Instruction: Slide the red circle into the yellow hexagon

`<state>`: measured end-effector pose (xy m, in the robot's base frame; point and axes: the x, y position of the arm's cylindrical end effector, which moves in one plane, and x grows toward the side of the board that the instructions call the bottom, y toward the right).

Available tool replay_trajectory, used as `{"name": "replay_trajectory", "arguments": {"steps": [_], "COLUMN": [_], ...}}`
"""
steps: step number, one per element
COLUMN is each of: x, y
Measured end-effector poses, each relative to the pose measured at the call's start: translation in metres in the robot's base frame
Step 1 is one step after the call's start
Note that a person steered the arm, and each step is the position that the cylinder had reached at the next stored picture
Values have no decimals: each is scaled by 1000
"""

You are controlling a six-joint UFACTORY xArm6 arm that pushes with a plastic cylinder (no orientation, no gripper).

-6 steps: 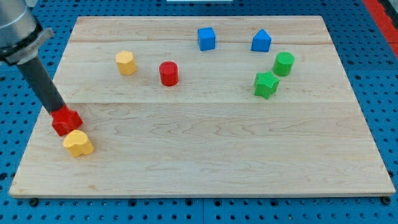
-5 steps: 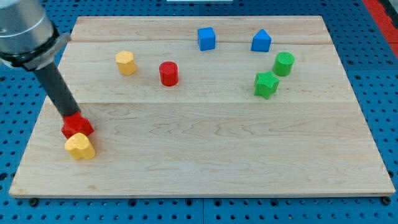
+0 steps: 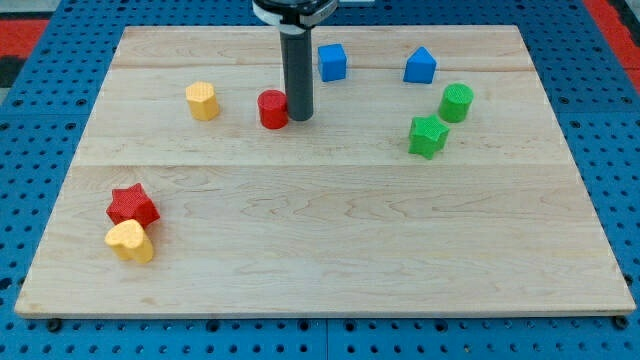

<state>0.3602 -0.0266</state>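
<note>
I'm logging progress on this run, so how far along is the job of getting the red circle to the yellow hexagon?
Done: my tip sits at the red circle, on the side toward the view's right, touching or nearly so. In hand: the push toward the view's left is only starting. Left: the circle stands apart from the yellow hexagon, with bare board between them, so the whole slide remains.

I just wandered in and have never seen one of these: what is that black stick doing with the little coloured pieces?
The arm pushes blocks with a rod. My tip sits against the red circle on its right in the view, placed to slide it left toward the yellow hexagon, which is apart from it. The other blocks lie untouched.
</note>
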Motion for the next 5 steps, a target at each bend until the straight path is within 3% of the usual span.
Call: {"name": "replay_trajectory", "arguments": {"steps": [4,5], "x": [-8,-29], "y": [-85,-91]}}
